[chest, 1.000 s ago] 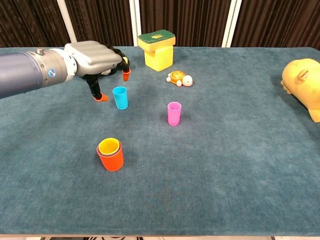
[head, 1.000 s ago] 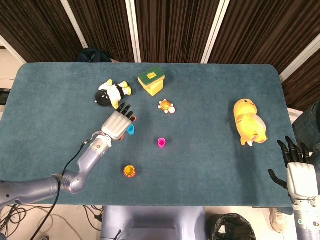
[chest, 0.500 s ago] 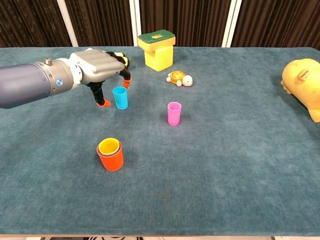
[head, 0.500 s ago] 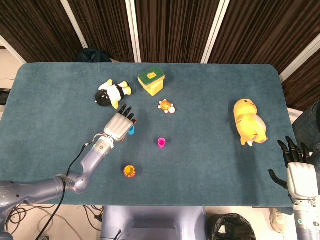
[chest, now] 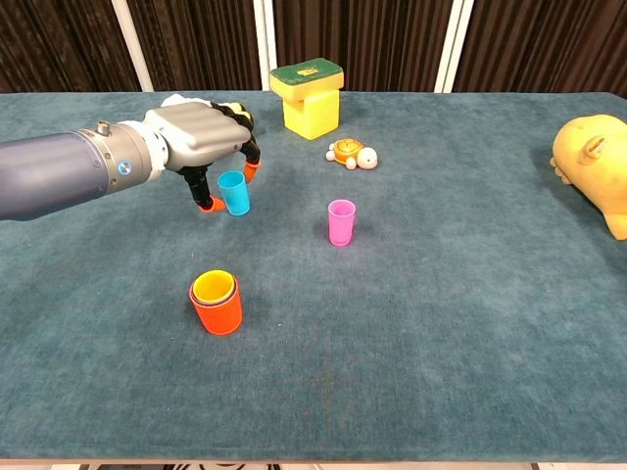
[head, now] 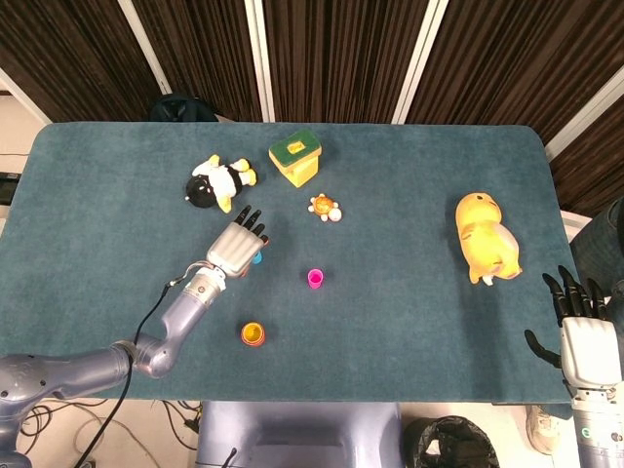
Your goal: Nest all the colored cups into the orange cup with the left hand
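The orange cup (head: 253, 334) (chest: 217, 305) stands near the table's front, with a yellow cup (chest: 213, 286) nested inside it. A blue cup (chest: 233, 193) (head: 257, 257) stands upright behind it. My left hand (head: 234, 249) (chest: 196, 137) hovers over the blue cup, thumb low on its left side and fingers curled behind its rim; no firm grip shows. Alone at mid-table is a pink cup (head: 315, 279) (chest: 341, 222). My right hand (head: 577, 322) hangs off the table's right front corner, fingers spread and holding nothing.
A yellow block with a green top (head: 296, 160) (chest: 310, 96) and a small toy turtle (head: 325, 208) (chest: 353, 153) sit at the back. A penguin plush (head: 216, 183) lies just behind my left hand. A yellow plush animal (head: 486, 237) (chest: 593, 166) lies at the right.
My left hand has moved down onto the blue cup, the thumb closing in on its left side. The cups and the right hand have not moved.
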Available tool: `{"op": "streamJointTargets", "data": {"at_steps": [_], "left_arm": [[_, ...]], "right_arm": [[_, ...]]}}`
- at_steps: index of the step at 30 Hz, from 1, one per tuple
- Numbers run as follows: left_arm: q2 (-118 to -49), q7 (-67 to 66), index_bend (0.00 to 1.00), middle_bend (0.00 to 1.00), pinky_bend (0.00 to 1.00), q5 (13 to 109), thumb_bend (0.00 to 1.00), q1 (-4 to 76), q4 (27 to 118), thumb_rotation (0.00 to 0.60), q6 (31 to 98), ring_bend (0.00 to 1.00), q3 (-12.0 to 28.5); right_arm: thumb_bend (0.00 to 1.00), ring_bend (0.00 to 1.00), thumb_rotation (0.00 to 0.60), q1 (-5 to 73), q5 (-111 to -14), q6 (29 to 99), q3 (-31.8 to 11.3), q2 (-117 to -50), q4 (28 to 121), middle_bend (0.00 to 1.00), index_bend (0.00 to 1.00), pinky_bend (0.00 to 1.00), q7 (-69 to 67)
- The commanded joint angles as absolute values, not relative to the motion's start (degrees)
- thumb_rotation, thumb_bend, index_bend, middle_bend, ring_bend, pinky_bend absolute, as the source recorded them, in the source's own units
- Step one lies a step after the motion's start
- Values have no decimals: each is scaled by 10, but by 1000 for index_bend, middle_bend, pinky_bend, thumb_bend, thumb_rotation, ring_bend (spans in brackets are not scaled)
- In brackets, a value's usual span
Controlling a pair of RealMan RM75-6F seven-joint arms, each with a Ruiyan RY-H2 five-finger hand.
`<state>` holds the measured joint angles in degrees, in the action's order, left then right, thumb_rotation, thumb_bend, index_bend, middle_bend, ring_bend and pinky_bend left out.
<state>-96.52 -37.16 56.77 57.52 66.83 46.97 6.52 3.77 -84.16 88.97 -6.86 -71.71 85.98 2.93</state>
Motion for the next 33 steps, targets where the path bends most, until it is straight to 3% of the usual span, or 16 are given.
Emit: {"op": "streamJointTargets", "data": {"at_steps": [1, 12, 19, 25, 33], "left_arm": [[-967, -370, 442, 254, 8, 570, 248, 575, 666, 600, 470, 17, 66], [-966, -364, 464, 275, 13, 576, 291, 575, 669, 600, 476, 29, 73], [-932, -366, 471, 278, 16, 582, 303, 576, 723, 600, 490, 28, 86], [-863, -386, 474, 280, 26, 579, 303, 576, 833, 600, 497, 29, 92], [-706, -377, 478, 281, 34, 586, 300, 551, 1044, 600, 492, 29, 74]], "right_arm": [[308, 150, 600, 38, -841, 890, -69, -717, 860, 40, 119, 0, 29], [308, 149, 600, 37, -840, 889, -69, -717, 861, 40, 119, 0, 29], [308, 150, 600, 38, -841, 889, -69, -717, 860, 40, 119, 0, 30], [308, 149, 600, 38, -840, 889, -70, -718, 861, 40, 119, 0, 31], [308, 149, 600, 38, -842, 891, -70, -718, 863, 40, 119, 0, 31]]}}
